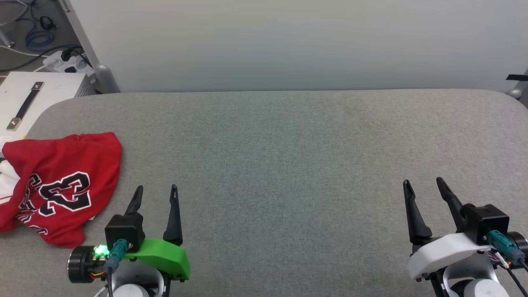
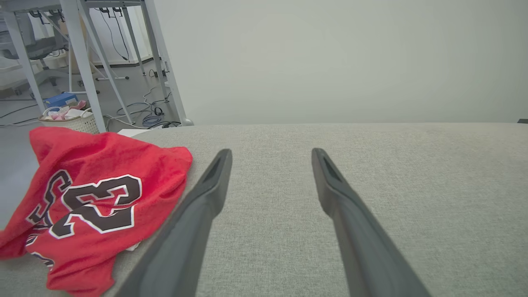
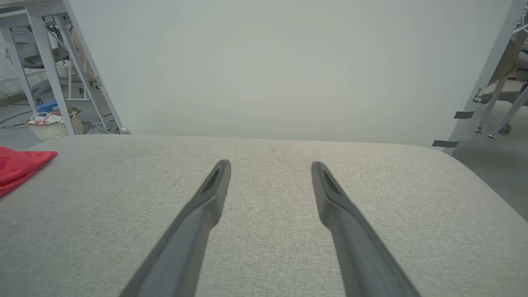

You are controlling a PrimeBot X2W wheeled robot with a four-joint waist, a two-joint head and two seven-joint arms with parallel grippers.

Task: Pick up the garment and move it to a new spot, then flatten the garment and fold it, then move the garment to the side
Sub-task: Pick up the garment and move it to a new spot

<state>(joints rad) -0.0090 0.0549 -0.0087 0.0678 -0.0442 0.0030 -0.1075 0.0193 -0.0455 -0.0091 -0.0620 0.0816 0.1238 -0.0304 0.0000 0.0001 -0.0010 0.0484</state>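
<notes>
Garment (image 1: 62,185) lies bunched at the left edge of the grey table (image 1: 288,165) in the head view, red with the black 23 facing up and a bit of white sleeve poking out on its left. Left gripper (image 1: 157,187) is just beside it, fingers spread, holding nothing. Right gripper (image 1: 423,180) is well apart on the other side, spread and empty too.

Left wrist view: the heap sits left of the parted fingers (image 2: 206,194).

Right wrist view: fingers (image 3: 206,198) wide apart, a red corner at the far left edge.
</notes>
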